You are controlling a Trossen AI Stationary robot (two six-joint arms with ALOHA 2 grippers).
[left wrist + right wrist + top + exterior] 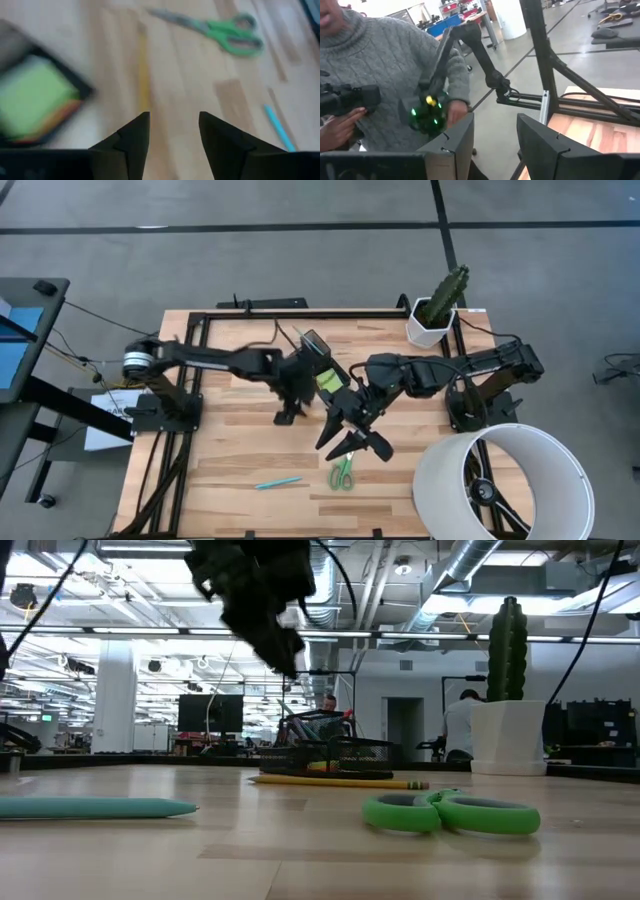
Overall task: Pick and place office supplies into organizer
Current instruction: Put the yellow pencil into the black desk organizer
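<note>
Over the middle of the table (230, 450), as I read my feeds:

1. Left hand (172, 135): released, fingers (131, 142) spread, nothing between them. It hangs above bare wood just beside the organizer.
2. Right hand (495, 142): also released, gap empty. Its arm reaches in from the right side to the table's centre, near the left arm. Its camera looks past the table edge at a person (380, 75) in a grey knit sweater holding a dark device.
3. Organizer (318, 368): black, near the table centre, next to the left arm's wrist.
4. Sticky note pad (35, 97): lime green, lying in the organizer's low tray. I see a reddish edge under it but cannot tell what that is.
5. Yellow pencil (335, 781): flat on the wood in front of the organizer, outside it.
6. Scissors (343, 473): green handles, flat on the table toward the near edge, apart from both hands.
7. Teal pen (277, 482): flat on the table, left of the scissors, not touching them.
8. White pot with cactus (432, 325): far right corner, upright.
9. Large white cylinder (500, 480): near right corner, at the right arm's base.

In the low view a dark arm comes down from above; it is the left one.
</note>
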